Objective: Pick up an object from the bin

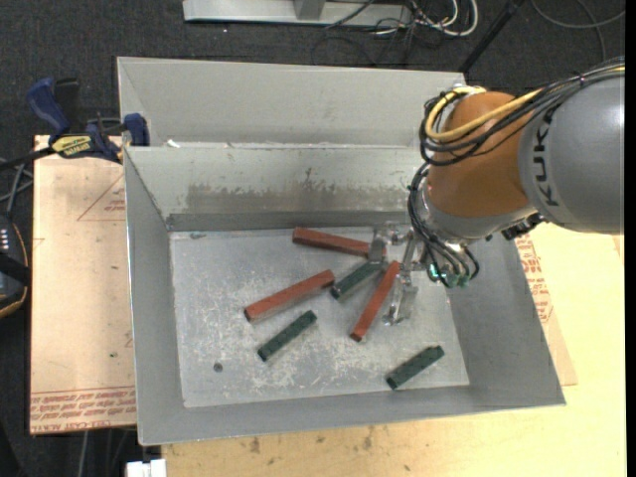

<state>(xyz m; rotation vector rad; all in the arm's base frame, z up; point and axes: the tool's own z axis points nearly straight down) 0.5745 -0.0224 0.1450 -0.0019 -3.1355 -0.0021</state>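
Nearest, a dark green bar lies alone by the front wall of the bin; just beyond it the slanted red bar is found right of the middle, its upper end under the tool, whose state, released or clenched, cannot be told. The bar is judged stiff, light and smooth-sided, best taken across its narrow width near the middle; the scuffed floor is flat there, though room is crowded farther back by a short green bar and another red bar.
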